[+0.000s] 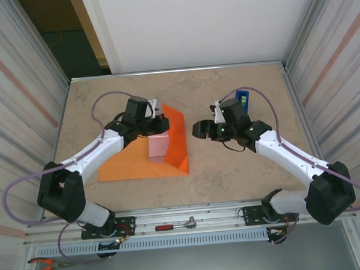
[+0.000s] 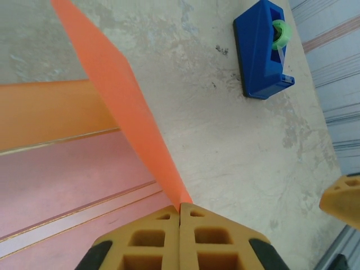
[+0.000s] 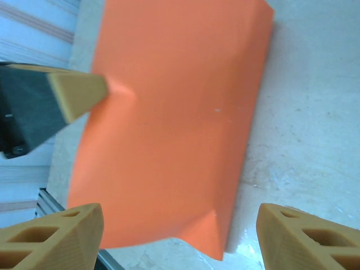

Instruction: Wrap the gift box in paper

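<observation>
The orange paper lies flat on the table, and its right side is lifted into a steep flap. On the sheet sits the pink gift box, just left of that flap. My left gripper is over the box and shut on the flap's top edge. In the left wrist view its jaws pinch the paper beside the box. Just right of the flap, my right gripper stands open and apart from it. From the right wrist, the paper shows beyond the spread fingers.
A blue tape dispenser stands at the back right behind the right arm, seen also from the left wrist as the dispenser. A red-handled ratchet and pliers lie on the front rail. Striped cloth walls close both sides.
</observation>
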`<state>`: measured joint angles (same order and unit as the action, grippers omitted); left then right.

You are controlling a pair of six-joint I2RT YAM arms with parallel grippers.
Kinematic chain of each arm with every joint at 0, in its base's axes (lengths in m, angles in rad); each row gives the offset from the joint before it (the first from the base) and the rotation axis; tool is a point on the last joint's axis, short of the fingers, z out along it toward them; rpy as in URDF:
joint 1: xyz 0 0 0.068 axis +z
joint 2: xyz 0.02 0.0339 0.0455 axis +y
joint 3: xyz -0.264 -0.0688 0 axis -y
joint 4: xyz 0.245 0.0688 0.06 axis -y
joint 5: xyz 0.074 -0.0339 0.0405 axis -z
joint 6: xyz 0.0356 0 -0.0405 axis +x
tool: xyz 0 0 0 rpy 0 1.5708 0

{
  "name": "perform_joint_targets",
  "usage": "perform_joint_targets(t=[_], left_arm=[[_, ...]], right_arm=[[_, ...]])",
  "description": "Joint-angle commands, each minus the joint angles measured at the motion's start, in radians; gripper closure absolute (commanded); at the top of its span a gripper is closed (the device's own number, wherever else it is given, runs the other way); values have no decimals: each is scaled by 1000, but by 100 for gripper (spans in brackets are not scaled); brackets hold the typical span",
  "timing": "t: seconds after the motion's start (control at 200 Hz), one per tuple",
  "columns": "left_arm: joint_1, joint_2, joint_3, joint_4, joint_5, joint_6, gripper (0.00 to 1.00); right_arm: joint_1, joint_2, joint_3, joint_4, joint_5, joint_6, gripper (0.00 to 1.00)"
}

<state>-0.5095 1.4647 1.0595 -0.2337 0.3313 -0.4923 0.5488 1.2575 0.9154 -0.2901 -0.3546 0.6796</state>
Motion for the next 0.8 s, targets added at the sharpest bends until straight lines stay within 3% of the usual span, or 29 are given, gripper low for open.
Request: perform_joint_targets(t=[0.0, 0.125, 0.401, 0.541, 0.797], left_arm=[[7, -44, -26, -72, -56, 142, 100], [9, -36, -43, -119, -106, 188, 100], [11, -50, -91, -123, -228, 171, 100], [11, -41, -95, -153, -283, 162, 100], [15, -34, -126, -153, -330, 152, 100]], right_arm=[[-4, 33, -13, 31, -54, 25, 32], [3, 108, 8, 94, -90, 41, 42], [78, 323, 144, 159, -114, 44, 76], [113, 422, 218, 172, -123, 47, 83], [161, 561, 296, 184, -118, 61, 89]])
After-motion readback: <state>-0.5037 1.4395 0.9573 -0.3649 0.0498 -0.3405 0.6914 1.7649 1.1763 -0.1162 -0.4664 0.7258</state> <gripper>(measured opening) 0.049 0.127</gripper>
